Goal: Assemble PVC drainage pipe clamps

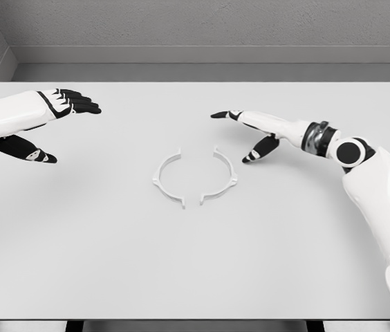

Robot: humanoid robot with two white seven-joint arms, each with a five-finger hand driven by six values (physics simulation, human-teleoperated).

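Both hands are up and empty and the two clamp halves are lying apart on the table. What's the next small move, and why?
Probably bring the right hand down and left onto the right clamp half. Its fingers are open, it holds nothing, and it hovers just up and right of that piece, much nearer than the left hand. The left clamp half lies apart from it, with gaps between their ends, so neither is joined yet.

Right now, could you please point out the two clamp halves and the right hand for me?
left clamp half [166, 174]: head view, on the middle of its curved band.
right clamp half [224, 176]: head view, on its curved band.
right hand [254, 131]: head view, on the palm area between thumb and fingers.
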